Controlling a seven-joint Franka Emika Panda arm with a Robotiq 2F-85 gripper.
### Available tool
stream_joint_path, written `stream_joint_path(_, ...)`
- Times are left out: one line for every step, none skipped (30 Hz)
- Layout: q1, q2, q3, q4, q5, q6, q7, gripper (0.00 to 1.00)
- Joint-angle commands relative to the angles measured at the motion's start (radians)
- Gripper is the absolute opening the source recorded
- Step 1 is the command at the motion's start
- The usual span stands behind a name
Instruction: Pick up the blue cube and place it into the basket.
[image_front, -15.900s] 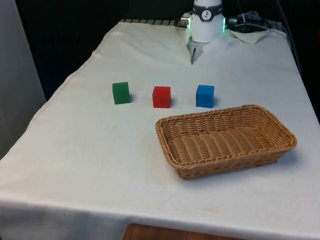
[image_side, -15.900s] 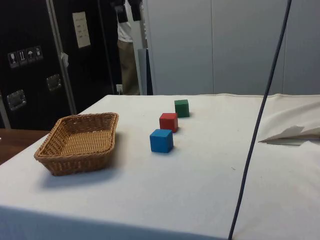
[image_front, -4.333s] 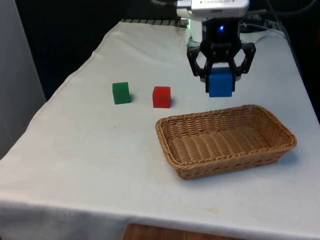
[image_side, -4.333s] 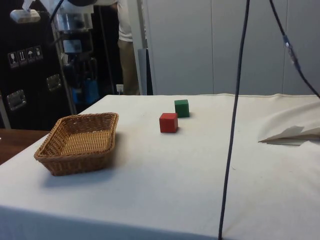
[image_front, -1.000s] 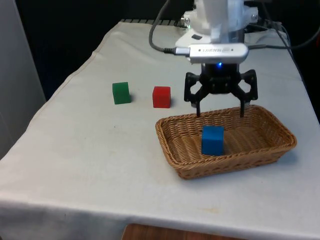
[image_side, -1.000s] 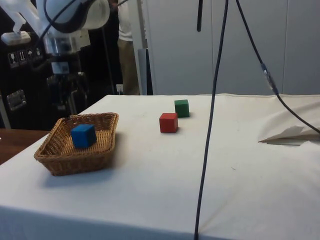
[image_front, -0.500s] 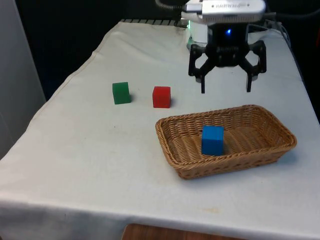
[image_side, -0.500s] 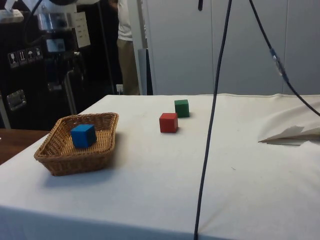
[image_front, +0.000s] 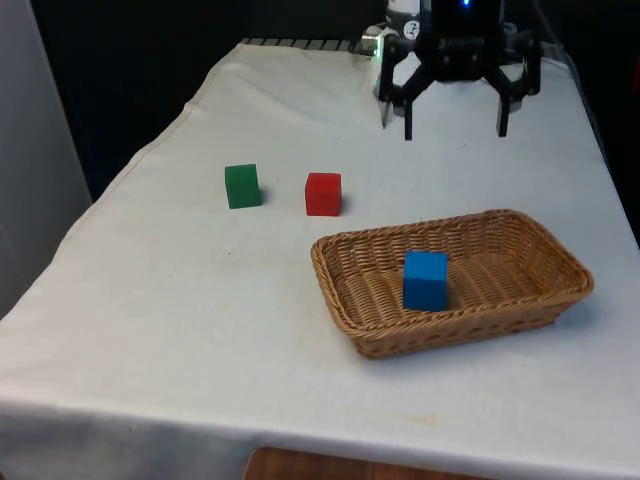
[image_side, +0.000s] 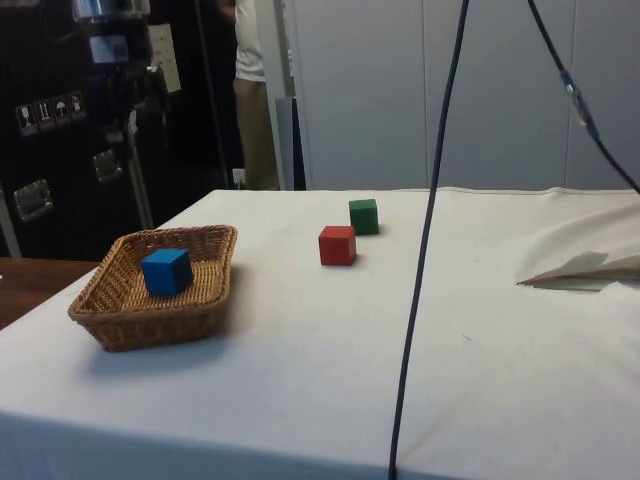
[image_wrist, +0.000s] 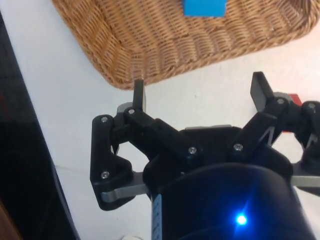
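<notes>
— White cloth (image_front: 200, 300) runs off the front view's lower edge, so the part hanging over the table's near edge is partly cut away. What else is hard to read?

— Most of the arm is cropped at the top of the front view. In the side view the gripper (image_side: 128, 120) sits dark against dark cabinets at far left, so its outline is hard to follow.

— And the basket (image_front: 560, 300)?

— Whole in both fixed views, at the front view's near right. The wrist picture crops it, and the blue cube (image_wrist: 204, 7) with it.

— How is the gripper (image_front: 455, 128) posed?

— Raised high above the basket, fingers (image_front: 408, 122) pointing down, spread wide, gripping nothing.

— Where is the blue cube (image_front: 425, 280)?

— Inside the basket, on its floor. A red cube (image_front: 323, 193) and a green cube (image_front: 242, 186) sit apart on the cloth, left of it.
</notes>
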Motion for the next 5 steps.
stream_joint_path(0.004,-0.016,-0.002,-0.008,-0.008,-0.013,0.005,1.00)
stream_joint_path(0.004,-0.020,-0.002,-0.009,-0.010,-0.018,0.005,1.00)
stream_joint_path(0.004,-0.024,-0.002,-0.009,-0.012,-0.024,0.006,1.00)
stream_joint_path(0.004,-0.030,-0.002,-0.011,-0.014,-0.030,0.006,1.00)
stream_joint_path(0.001,-0.019,0.000,-0.001,-0.009,-0.029,0.000,1.00)
